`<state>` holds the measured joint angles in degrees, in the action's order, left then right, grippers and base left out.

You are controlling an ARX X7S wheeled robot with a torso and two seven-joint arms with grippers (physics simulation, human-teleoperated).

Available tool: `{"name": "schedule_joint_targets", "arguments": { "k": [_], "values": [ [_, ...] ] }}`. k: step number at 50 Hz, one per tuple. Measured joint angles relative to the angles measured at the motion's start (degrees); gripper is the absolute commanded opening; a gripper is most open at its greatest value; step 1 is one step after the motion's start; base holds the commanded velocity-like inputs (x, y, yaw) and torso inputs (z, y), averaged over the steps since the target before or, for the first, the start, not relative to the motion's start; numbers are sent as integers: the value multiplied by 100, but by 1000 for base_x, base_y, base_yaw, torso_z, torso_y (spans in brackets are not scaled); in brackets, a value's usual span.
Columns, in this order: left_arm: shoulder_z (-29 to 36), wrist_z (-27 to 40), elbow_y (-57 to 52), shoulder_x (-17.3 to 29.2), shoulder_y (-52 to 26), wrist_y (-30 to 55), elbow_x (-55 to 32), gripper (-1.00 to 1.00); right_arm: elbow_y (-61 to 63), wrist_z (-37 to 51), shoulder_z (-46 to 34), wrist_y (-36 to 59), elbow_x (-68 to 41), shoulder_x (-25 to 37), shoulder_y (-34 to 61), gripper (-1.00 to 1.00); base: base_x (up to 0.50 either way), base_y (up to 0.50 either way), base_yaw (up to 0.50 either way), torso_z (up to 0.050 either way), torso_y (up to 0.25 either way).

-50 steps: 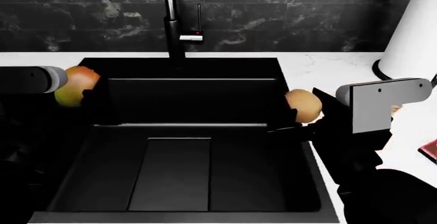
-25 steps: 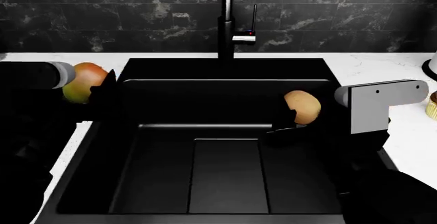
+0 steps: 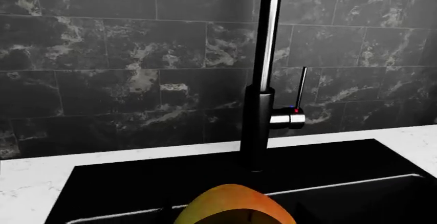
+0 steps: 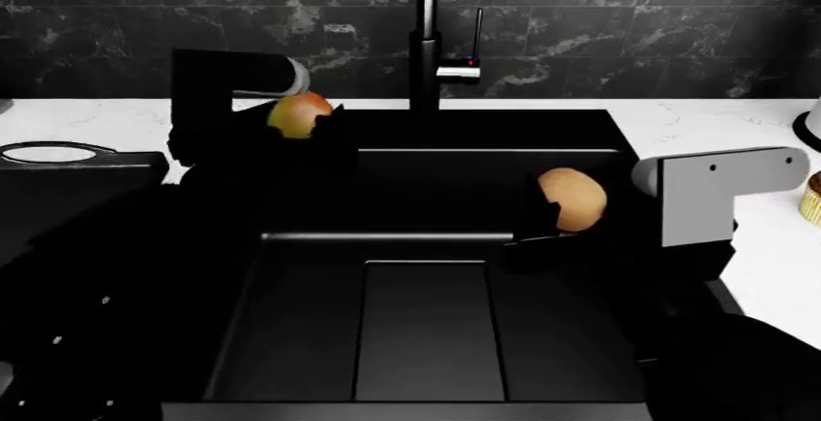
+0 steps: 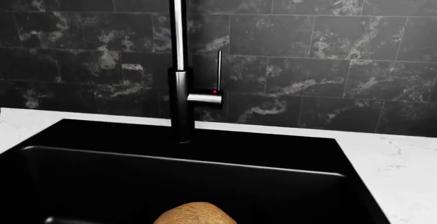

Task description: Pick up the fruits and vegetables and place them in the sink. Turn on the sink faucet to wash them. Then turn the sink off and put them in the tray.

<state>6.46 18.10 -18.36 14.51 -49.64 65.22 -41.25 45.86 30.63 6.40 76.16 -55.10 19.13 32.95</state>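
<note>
The deep black sink (image 4: 424, 248) fills the counter, its faucet (image 4: 426, 46) upright at the back rim. Over the basin's back left corner the left gripper (image 4: 303, 128) grasps the mango (image 4: 299, 113); over the right side the right gripper (image 4: 552, 219) grips the smaller tan-brown fruit (image 4: 572, 198)

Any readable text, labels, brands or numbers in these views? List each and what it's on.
None readable in any view.
The only mark is a plain red dot, no characters, on the sink faucet beside its lever.
The mango, the tan-brown fruit and the sink carry no lettering.
</note>
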Motion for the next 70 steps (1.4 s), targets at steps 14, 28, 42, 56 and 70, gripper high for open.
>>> {"name": "schedule_joint_targets", "arguments": {
  "k": [14,28,42,56,70],
  "values": [
    [1275,-666,3060,-606,-765,-1190,1074,-100,-109,-78,-105,-233,84,74,-144,-100,0,0,0,0,1],
    [2221,-1084,5873,-1187,-1666,-1679,1356,-100,-140,-105,-142,-387,79,164,-290,-100,0,0,0,0,0],
    [4636,-1105,7734,-1385,-2627,-2038,-826,-100,-125,-4,-101,-382,-85,225,-294,-100,0,0,0,0,1],
    [6650,-955,8394,-1432,-3129,-2437,-2874,100,-119,86,-47,-363,-231,268,-268,-100,0,0,0,0,0],
    [7558,-850,8671,-1445,-3346,-2937,-3891,100,-156,103,-108,-448,-230,304,-284,-100,0,0,0,0,0]
  ]
}}
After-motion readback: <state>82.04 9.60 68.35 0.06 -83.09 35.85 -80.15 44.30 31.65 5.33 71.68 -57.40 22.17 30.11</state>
